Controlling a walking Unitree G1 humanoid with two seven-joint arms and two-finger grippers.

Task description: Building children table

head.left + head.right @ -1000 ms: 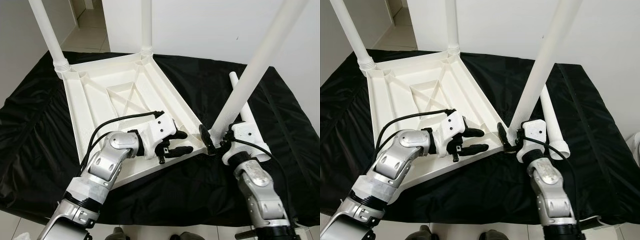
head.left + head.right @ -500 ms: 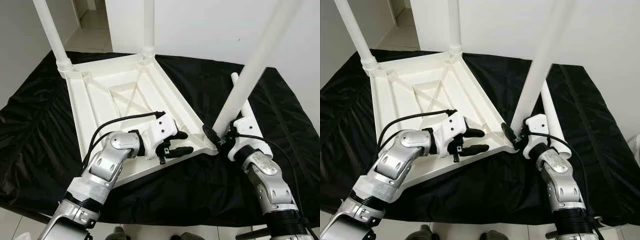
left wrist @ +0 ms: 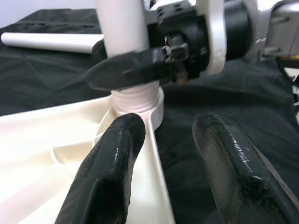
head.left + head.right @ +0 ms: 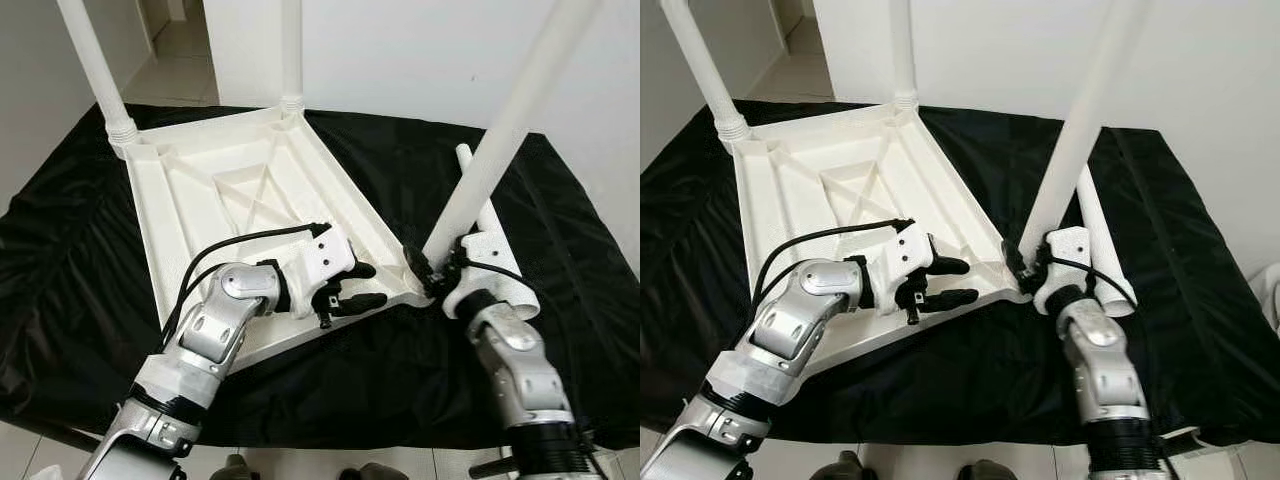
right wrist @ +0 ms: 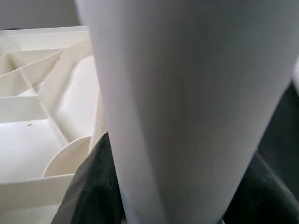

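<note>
On black cloth (image 4: 60, 260), upturned white tabletop (image 4: 210, 200), third leg (image 4: 500, 140) tilted.

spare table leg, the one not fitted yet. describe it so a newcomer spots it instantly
Start at the black cloth with the upturned white tabletop on it. Off the tabletop's right side, behind the right gripper, a white leg lies flat on the cloth. The other legs stand up from corner sockets; this is the one lying down.

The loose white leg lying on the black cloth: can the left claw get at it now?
Probably not. The loose leg lies beyond the right claw, which grips the near-corner leg. The left claw hovers over the tabletop, with that arm and leg between.
</note>
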